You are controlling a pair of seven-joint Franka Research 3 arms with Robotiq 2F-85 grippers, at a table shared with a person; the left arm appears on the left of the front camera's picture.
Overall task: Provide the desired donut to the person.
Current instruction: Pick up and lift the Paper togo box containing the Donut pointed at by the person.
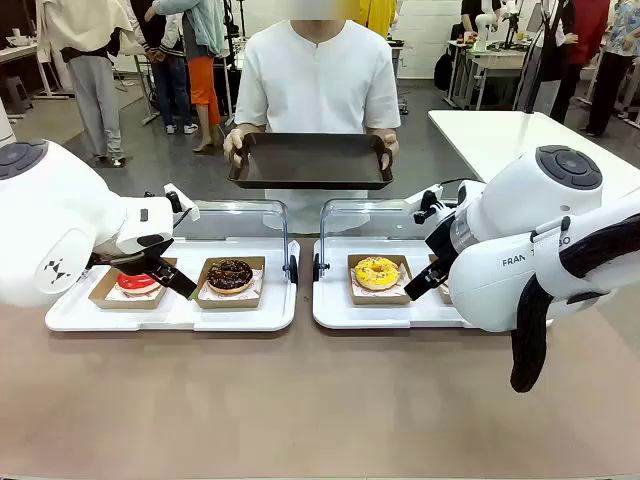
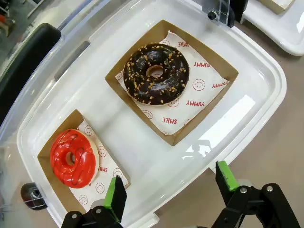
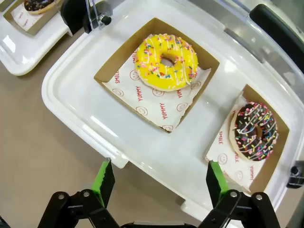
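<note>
Red donut [image 2: 73, 158] just beside left pincer [image 2: 171, 192] (jaws apart).

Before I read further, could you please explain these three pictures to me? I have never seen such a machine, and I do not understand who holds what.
The front picture looks across a table at a person in a white shirt, who holds an empty dark tray. The big white shapes at both sides are two robot arms.

The other two pictures come from cameras on the arms' wrists, looking down along each grasping tool. The left tool and the right tool both stand open and hold nothing.

On the table lie two white trays with clear lids raised. The left holds a red donut and a chocolate donut with nut crumbs. The right holds a yellow sprinkled donut and a chocolate sprinkled donut. Each sits in a cardboard box.
</note>
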